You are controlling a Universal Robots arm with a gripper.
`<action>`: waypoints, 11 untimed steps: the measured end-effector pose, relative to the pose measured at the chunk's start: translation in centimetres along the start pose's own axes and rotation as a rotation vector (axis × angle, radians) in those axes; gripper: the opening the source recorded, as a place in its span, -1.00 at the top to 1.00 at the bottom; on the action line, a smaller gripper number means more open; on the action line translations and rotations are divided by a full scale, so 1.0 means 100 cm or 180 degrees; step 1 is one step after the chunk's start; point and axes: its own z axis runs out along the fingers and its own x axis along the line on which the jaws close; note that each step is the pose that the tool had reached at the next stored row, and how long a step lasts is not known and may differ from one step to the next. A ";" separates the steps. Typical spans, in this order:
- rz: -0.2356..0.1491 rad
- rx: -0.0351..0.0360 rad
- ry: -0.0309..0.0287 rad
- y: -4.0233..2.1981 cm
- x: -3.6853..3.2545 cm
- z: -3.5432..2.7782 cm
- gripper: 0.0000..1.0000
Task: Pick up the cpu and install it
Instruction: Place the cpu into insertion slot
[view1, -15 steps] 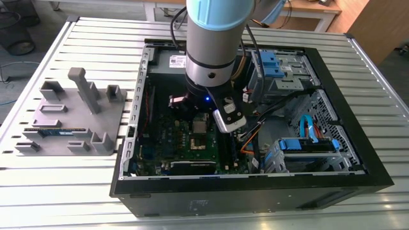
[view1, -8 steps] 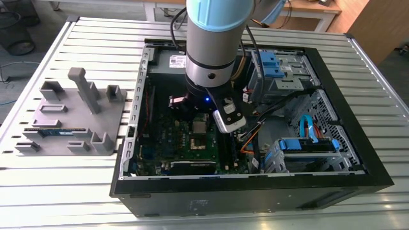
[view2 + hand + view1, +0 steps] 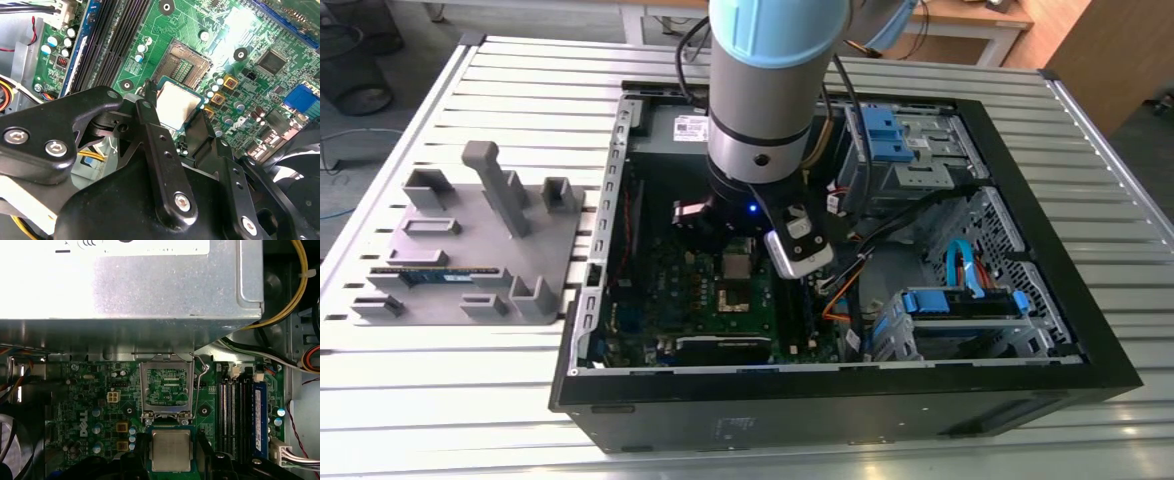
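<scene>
Slatted metal surface [image 3: 454,400] with an open PC case [image 3: 854,400] lying flat on it. In the exterior view a grey fixture tray [image 3: 467,250] sits at 9 o'clock from the case, with a memory stick [image 3: 440,270] in it. The arm [image 3: 767,90] drops straight into the case over the motherboard [image 3: 707,310].

Gripper [image 3: 174,107] is clenched on the cpu [image 3: 171,450], a black finger on each of two opposite edges, metal lid up. That shows in both wrist views.

The socket [image 3: 186,62] is open: contacts exposed, load frame [image 3: 145,390] swung back, lever [image 3: 202,375] released. In the second wrist view the cpu sits just beside the bare socket, apparently above the board and not seated.

Status as I read it: pick done, chip carried to the socket area. Left to do: align over the socket, set it down, let go. Can't tell whether closing the frame and lever is in scope.
</scene>
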 end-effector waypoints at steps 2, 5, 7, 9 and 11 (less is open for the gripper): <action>0.0000 0.0000 0.0000 0.0000 0.0000 0.0003 0.06; 0.0000 0.0000 0.0000 -0.0001 0.0000 0.0020 0.06; 0.0000 0.0000 0.0000 -0.0001 0.0000 0.0024 0.06; 0.0000 0.0000 0.0000 -0.0001 0.0005 0.0029 0.06; 0.0000 0.0000 0.0000 -0.0001 0.0010 0.0035 0.06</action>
